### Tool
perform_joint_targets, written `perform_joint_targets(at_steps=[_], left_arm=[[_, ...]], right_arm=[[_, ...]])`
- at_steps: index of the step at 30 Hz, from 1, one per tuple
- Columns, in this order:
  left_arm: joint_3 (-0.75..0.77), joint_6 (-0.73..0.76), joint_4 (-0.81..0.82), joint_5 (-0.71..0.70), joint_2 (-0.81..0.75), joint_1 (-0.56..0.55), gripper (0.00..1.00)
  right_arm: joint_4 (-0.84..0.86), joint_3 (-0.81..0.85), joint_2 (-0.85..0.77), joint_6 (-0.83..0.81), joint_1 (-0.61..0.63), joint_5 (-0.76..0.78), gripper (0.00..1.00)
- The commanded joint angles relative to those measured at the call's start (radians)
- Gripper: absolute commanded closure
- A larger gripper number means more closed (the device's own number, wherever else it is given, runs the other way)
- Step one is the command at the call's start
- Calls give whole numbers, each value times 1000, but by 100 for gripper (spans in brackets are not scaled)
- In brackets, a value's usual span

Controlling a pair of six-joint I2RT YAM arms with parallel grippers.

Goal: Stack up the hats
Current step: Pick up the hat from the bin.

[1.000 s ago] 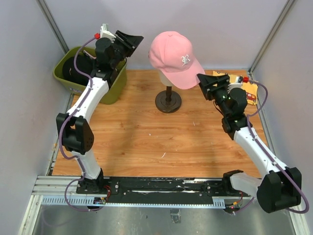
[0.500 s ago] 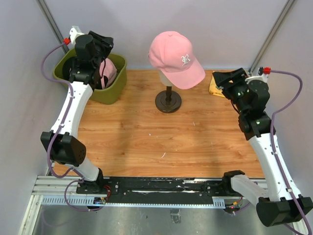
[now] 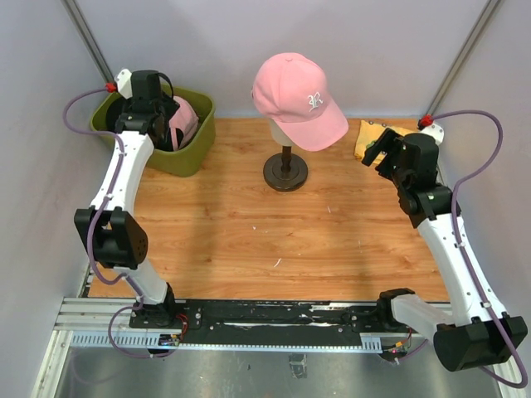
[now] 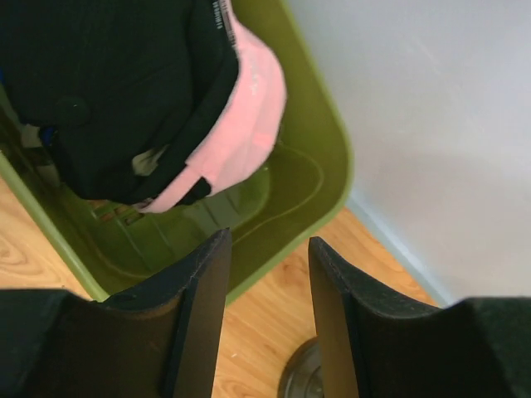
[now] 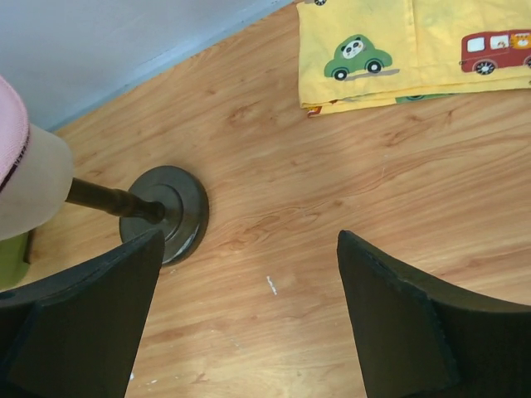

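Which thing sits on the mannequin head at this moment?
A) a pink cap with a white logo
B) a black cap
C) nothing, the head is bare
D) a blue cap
A: in the top view a pink cap with a white logo covers the mannequin head, while a black cap lies in the green bin.

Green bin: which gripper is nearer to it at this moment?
Left. The left gripper hangs open right above the green bin. The right gripper is over the other side of the table, past the hat stand, next to the yellow cloth.
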Motion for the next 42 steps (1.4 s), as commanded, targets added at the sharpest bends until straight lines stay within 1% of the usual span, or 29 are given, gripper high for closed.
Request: perform_joint_targets(at_steps=[1, 12, 21, 33, 36, 40, 42], left_arm=[[-8, 21, -32, -17, 50, 18, 53], [16, 6, 12, 54, 189, 42, 53], [68, 20, 44, 15, 289, 46, 52], [61, 45, 53, -29, 318, 52, 49], [41, 36, 87, -20, 312, 52, 49], [-62, -3, 235, 23, 261, 52, 49], [-86, -23, 274, 42, 253, 53, 49]], right_arm=[[-12, 19, 18, -104, -30, 29, 14], [-1, -10, 21, -83, -29, -48, 15], [2, -16, 16, -86, -23, -75, 15], [28, -11, 50, -81, -2, -83, 15], [38, -16, 57, -79, 3, -84, 15], [45, -20, 67, -79, 9, -83, 15], [49, -23, 70, -79, 11, -83, 15]])
